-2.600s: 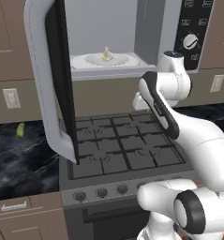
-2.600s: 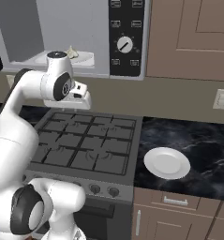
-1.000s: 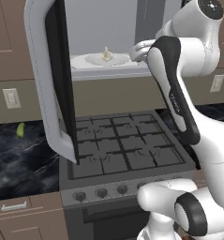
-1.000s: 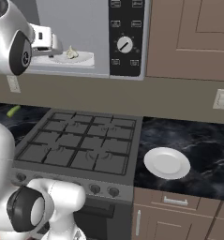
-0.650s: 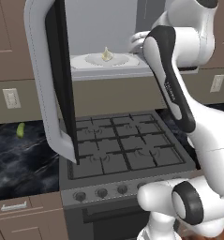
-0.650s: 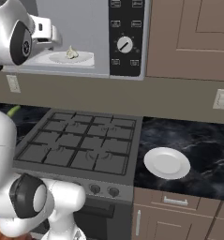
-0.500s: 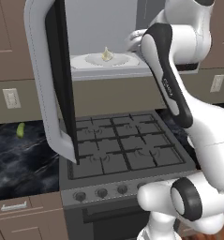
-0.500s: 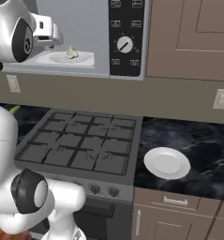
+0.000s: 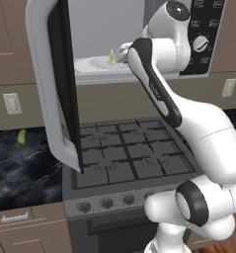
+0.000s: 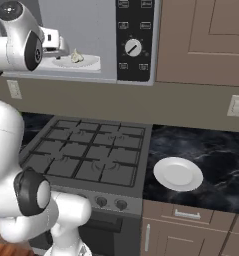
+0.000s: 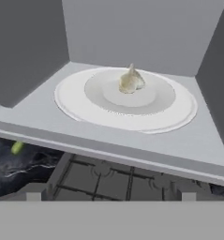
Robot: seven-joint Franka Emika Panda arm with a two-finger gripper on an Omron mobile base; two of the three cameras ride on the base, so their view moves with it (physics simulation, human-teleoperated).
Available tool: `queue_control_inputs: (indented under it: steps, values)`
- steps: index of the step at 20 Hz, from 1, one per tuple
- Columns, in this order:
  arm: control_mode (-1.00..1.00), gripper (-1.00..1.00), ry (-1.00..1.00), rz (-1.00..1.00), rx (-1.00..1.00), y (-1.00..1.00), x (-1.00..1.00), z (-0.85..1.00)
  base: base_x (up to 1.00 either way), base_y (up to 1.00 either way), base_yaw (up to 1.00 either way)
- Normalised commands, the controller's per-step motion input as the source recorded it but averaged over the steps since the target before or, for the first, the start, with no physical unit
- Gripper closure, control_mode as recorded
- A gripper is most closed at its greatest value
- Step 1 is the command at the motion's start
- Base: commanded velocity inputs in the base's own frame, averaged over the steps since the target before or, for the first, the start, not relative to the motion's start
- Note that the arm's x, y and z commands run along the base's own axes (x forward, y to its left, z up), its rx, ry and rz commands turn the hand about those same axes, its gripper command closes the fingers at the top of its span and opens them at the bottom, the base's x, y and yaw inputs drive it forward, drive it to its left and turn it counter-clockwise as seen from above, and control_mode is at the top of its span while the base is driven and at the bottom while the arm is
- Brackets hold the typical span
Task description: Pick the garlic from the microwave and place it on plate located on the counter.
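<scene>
Garlic [image 11: 130, 80] sits center frame in the microwave [image 11: 132, 33], ungrabbed; my pincer's [image 11: 108, 197] state is unclear; plate [image 10: 178, 173] waits bare.

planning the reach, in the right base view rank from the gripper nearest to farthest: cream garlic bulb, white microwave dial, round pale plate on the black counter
1. The cream garlic bulb, on the white turntable tray inside the microwave, just right of the gripper.
2. The white dial, further right on the black control panel.
3. The round pale plate, far right and well below, on the black marble counter.
</scene>
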Motion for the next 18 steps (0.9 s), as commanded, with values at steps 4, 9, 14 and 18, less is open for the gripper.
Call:
queue_control_inputs:
  steps: [4, 9, 14, 18]
  values:
    - [-1.00, -1.00, 0.01, 0.00, 0.01, -0.05, 0.99, -0.03, 0.00, 0.00, 0.00]
    - [-1.00, -1.00, 0.05, 0.00, 0.00, -0.02, 0.78, -0.11, 0.00, 0.00, 0.00]
    - [-1.00, -1.00, 0.01, 0.00, 0.00, 0.00, 0.63, -0.17, 0.00, 0.00, 0.00]
    - [-1.00, -1.00, 0.00, 0.00, 0.00, 0.00, 0.66, -0.12, 0.00, 0.00, 0.00]
